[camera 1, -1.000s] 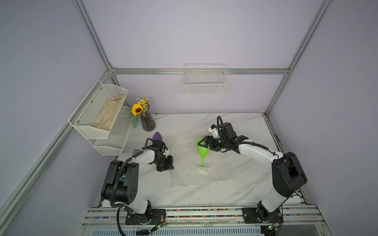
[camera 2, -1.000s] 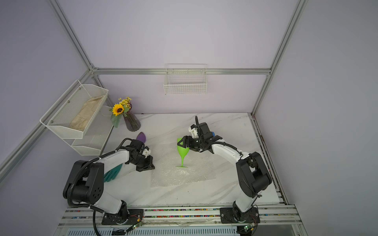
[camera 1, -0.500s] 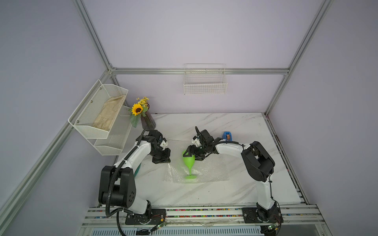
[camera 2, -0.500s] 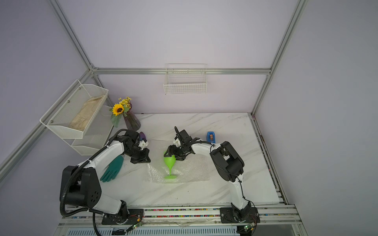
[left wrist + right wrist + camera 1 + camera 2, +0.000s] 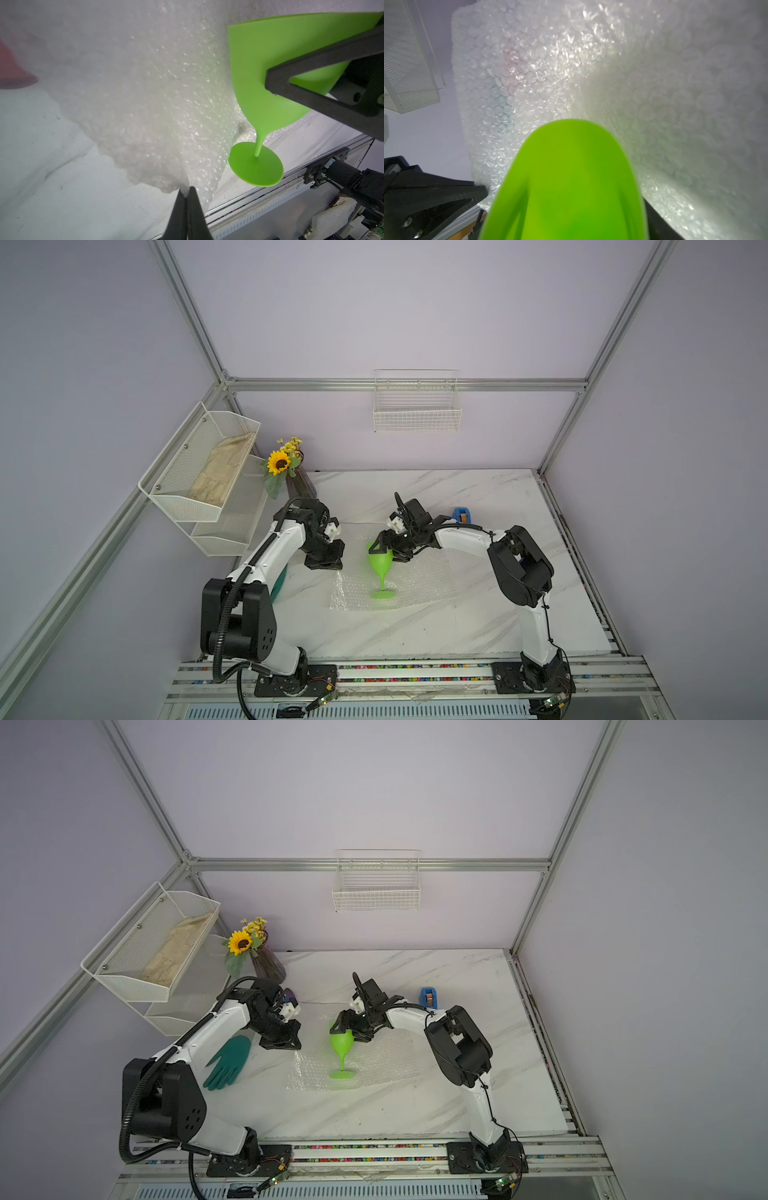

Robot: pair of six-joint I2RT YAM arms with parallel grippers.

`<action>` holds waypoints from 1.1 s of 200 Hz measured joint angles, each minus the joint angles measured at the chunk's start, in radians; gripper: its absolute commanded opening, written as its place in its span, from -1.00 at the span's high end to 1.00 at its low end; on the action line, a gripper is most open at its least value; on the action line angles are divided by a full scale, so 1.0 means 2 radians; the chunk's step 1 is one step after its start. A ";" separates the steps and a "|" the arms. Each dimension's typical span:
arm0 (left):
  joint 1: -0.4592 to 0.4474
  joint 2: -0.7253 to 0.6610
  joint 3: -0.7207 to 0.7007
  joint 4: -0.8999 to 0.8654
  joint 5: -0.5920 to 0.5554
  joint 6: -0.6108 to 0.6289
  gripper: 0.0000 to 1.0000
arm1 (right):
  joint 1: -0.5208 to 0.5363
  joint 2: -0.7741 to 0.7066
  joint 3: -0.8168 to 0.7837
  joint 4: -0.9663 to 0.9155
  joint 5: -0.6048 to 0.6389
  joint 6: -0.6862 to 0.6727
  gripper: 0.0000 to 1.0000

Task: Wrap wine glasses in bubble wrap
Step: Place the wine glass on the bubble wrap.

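The left fingers (image 5: 177,216) are pressed shut on an edge of the bubble wrap (image 5: 155,104), which rises from them as a crinkled, shiny, translucent wall beside the goblet (image 5: 270,62). The right fingers (image 5: 322,55) clasp the goblet's wide bowl from both sides. It is held upright, lime-green and opaque, round foot above the sheet. The wrap lies mid-table (image 5: 415,635), with bare marble toward the front edge. A blue tape dispenser (image 5: 462,515) sits behind the right arm and a green glove (image 5: 228,1060) beside the left arm.

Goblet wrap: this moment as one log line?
left gripper: shut on bubble wrap edge, lifted | right gripper: holding goblet bowl | goblet: upright over wrap
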 measured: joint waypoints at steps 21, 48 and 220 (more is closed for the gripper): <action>0.000 0.002 0.004 -0.003 -0.009 0.005 1.00 | 0.000 0.003 0.002 0.000 -0.008 0.001 -0.29; 0.002 0.002 0.012 -0.010 -0.015 0.007 1.00 | 0.000 0.017 0.002 -0.005 -0.006 -0.001 -0.33; -0.066 0.053 0.112 -0.014 0.045 0.000 1.00 | -0.041 -0.054 -0.020 -0.088 0.051 -0.056 -0.94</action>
